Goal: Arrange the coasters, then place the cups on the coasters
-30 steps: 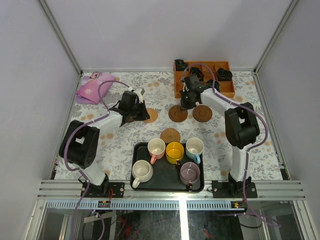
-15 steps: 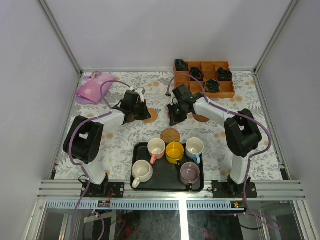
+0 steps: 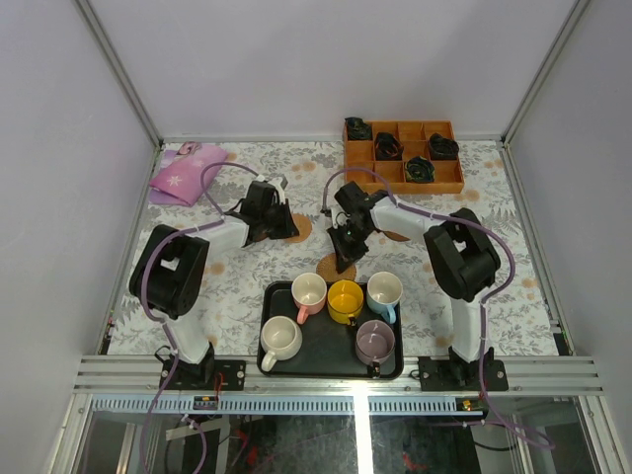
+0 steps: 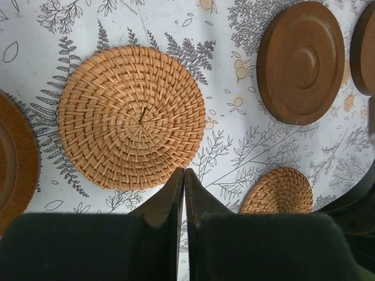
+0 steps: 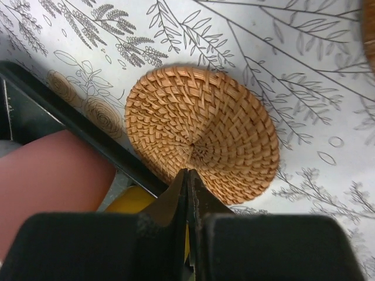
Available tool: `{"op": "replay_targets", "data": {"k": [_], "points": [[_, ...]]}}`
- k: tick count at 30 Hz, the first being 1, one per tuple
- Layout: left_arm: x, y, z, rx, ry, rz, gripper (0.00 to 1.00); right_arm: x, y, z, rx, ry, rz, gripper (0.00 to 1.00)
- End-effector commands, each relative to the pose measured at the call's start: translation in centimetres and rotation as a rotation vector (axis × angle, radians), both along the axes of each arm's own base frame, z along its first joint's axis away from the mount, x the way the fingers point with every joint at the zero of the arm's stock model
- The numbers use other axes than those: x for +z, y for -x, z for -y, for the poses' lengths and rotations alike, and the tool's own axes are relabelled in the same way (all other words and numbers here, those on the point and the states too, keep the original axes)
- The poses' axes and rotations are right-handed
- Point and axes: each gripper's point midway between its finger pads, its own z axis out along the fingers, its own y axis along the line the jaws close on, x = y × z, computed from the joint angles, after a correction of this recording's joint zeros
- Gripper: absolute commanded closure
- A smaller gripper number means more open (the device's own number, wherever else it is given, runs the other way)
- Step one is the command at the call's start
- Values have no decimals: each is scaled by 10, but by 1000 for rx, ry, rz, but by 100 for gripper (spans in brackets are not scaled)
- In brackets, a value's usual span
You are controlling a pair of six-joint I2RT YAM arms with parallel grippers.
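As jaws sit closed, R gripper (image 5: 187,175) overhangs woven coaster (image 5: 217,126).

My left black two-finger end effector (image 4: 184,175): fingers closed, arm reaching forward and inward. My right black two-finger end effector (image 5: 187,177): closed as well, wrist bent back toward my base.

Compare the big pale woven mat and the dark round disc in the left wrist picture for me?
The woven coaster is light tan, plaited in strands spiralling from its centre; the wooden coaster is dark brown and smooth, with a shallow round dip in the middle. The woven coaster lies just ahead of the shut left gripper; the wooden coaster lies off toward the upper right. Both are round and lie flat on the floral tablecloth.
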Motion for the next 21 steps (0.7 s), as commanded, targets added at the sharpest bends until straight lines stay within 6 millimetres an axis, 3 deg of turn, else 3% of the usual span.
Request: {"op": "replay_targets", "data": {"k": [1,7,15,21], "points": [[2,-14,7,9,32,35,99,0,13,-12,57,-37,-70,100],[-9,-19,5,32,32,14,99,-13,4,-20,58,-27,-88,100],[-19,-33,-14,107,33,-7,100,-23,-26,-35,31,-9,-47,100],[-13,-46,-27,155,36,12,100,-21,-55,-51,16,-18,8,100]]}}
